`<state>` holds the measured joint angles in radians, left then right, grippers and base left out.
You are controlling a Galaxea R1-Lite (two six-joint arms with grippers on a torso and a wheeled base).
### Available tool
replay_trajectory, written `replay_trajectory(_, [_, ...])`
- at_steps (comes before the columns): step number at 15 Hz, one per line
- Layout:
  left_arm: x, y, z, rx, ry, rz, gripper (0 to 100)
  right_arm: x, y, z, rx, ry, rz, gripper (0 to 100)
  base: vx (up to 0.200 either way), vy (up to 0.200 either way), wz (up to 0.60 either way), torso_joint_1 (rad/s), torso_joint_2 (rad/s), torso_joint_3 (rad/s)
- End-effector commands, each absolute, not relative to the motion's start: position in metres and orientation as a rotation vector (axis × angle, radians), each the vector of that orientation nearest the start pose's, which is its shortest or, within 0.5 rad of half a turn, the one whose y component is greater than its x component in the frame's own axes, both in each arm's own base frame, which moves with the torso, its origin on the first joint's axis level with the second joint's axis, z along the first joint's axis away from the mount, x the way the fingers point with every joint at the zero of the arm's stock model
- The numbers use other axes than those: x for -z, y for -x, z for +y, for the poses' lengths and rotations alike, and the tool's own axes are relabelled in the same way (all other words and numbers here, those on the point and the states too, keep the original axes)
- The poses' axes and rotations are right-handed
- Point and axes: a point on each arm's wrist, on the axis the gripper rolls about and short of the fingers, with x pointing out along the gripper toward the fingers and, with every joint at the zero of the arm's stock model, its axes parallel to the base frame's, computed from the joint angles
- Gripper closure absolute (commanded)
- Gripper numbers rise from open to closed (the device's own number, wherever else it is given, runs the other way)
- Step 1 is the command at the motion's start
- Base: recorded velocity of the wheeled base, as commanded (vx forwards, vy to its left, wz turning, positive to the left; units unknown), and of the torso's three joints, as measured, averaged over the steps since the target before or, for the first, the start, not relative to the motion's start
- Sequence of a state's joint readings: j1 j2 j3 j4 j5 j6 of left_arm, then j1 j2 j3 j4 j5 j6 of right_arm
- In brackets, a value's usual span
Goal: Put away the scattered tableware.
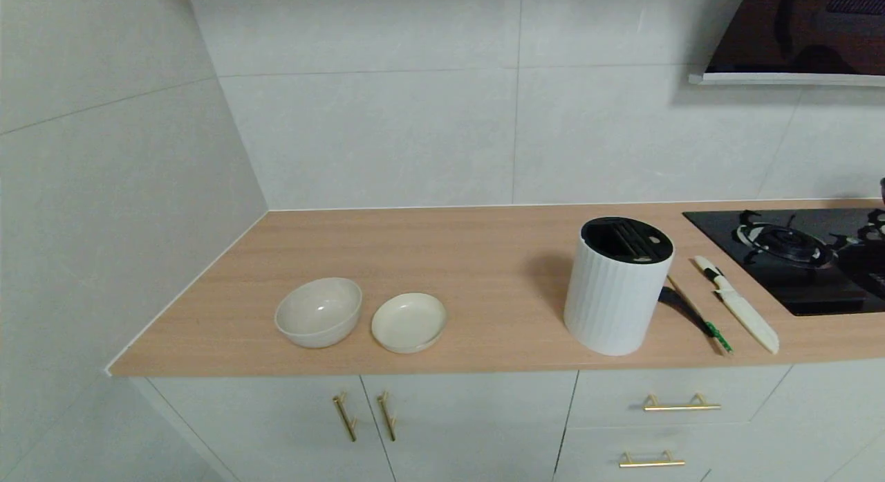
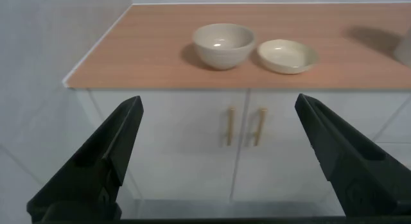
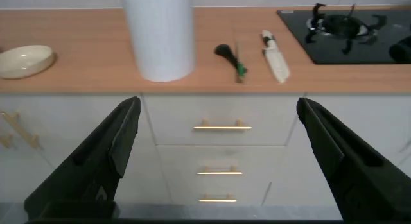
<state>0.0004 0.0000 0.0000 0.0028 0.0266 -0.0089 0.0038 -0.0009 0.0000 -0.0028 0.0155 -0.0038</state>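
On the wooden countertop (image 1: 449, 247) a cream bowl (image 1: 318, 312) (image 2: 223, 44) sits beside a shallow cream dish (image 1: 408, 321) (image 2: 287, 55) (image 3: 22, 60). To their right stands a white ribbed utensil holder (image 1: 617, 285) (image 3: 158, 34) with a black slotted top. Beyond the holder lie a black spoon with a wooden, green-tipped handle (image 1: 695, 312) (image 3: 231, 57) and a white knife (image 1: 736, 302) (image 3: 275, 55). My left gripper (image 2: 218, 163) hangs open and empty in front of the cabinet doors, below the bowl. My right gripper (image 3: 218, 163) is open and empty before the drawers, below the holder and spoon.
A black gas hob (image 1: 795, 254) (image 3: 350, 31) fills the counter's right end, under a range hood (image 1: 788, 32). Tiled walls close off the back and left. Gold door handles (image 2: 229, 126) and drawer handles (image 3: 223, 127) stick out from the white cabinet fronts.
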Motion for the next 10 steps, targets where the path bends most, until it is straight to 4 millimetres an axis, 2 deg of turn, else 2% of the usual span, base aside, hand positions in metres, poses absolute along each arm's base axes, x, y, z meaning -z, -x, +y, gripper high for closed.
replay_trajectory(1, [-0.0752,0.0228,0.0006,-0.028,0.009,0.003,0,-0.0758,0.0228,0.0002,-0.020,0.005,-0.003,0,0.000,0.200,0.00,0.007,0.00,0.002])
replay_trajectory(10, [-0.0752,0.0228,0.0006,-0.026,0.009,0.003,0,-0.0758,0.0228,0.0002,-0.020,0.005,-0.003,0,0.000,0.200,0.00,0.004,0.00,0.000])
